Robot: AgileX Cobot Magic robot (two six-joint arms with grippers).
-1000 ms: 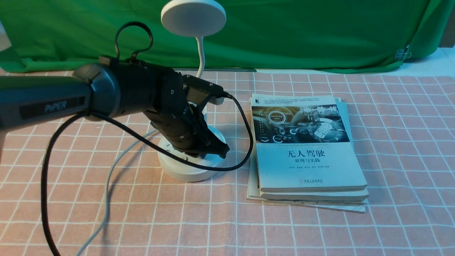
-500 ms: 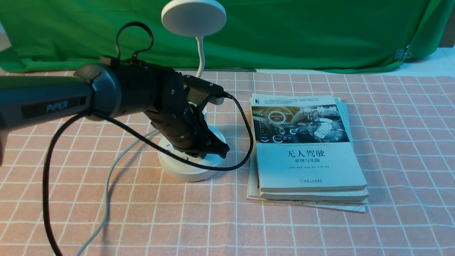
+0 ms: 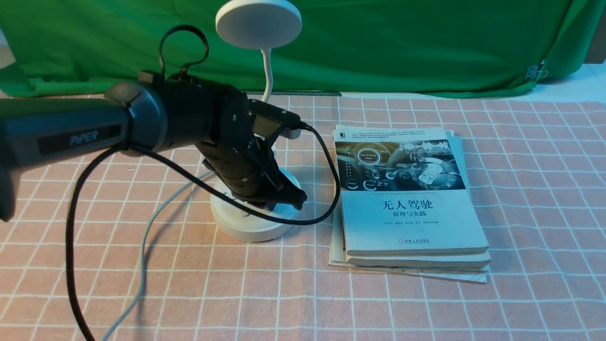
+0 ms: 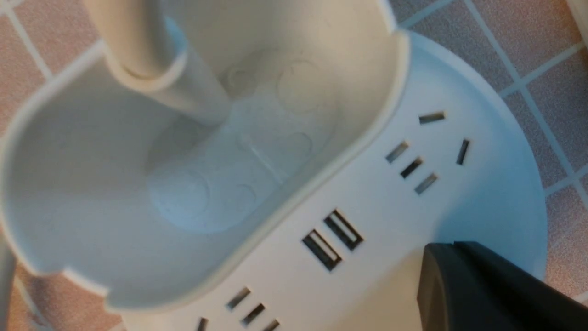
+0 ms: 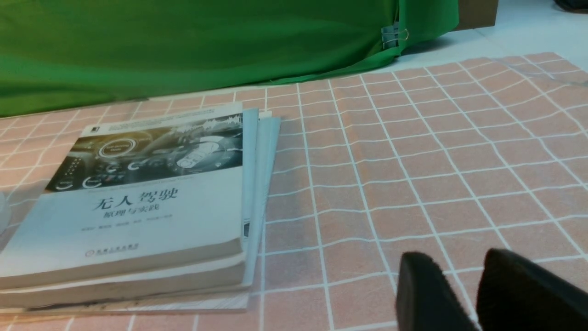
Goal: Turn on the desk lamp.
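Lamp stands centre-left in the frame on the table. The left gripper, clenched and empty, hangs low over its base. This looks like the pressing step; next comes a short, straight push onto the button.

Front view: the black left end effector parks in front of the white desk lamp with the flat round disc head, blocking its cup-like holder, the top of its round base and any buttons. Disc's clipped by the top edge. Left wrist cam catches both dark fingertips, closed together. The black right end effector is chopped by the picture's edge.
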